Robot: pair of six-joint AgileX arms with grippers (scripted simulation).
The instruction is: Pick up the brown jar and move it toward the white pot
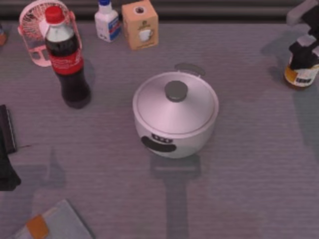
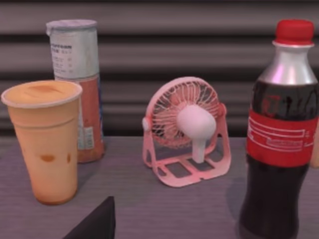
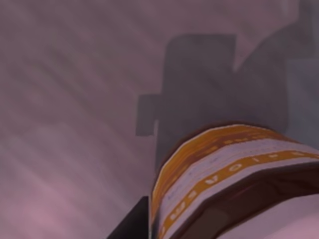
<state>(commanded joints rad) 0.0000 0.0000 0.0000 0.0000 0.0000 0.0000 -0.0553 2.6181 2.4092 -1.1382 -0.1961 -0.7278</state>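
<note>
Your brown jar (image 1: 300, 74) showed a dark brown body and a white-and-yellow label with dark print; its lid was hidden under your right gripper (image 1: 305, 52). It sat at the 3 o'clock edge of the worktop (image 1: 249, 189) in the top view, toward 2 o'clock, well apart from the white pot (image 1: 174, 113) at the centre. The right gripper was closed around the jar's upper part, and the right wrist view showed the label band (image 3: 224, 169) close up above the worktop. Nothing stood between jar and pot. A cola bottle (image 1: 67, 62), a pink fan (image 1: 36, 30), a small white bottle (image 1: 107, 21) and a tan box (image 1: 140, 24) stood from 10 to 12 o'clock. The jar stood roughly upright, long axis vertical. Your left gripper (image 1: 6, 149) was parked at 9 o'clock; I cannot tell how far open it was.
</note>
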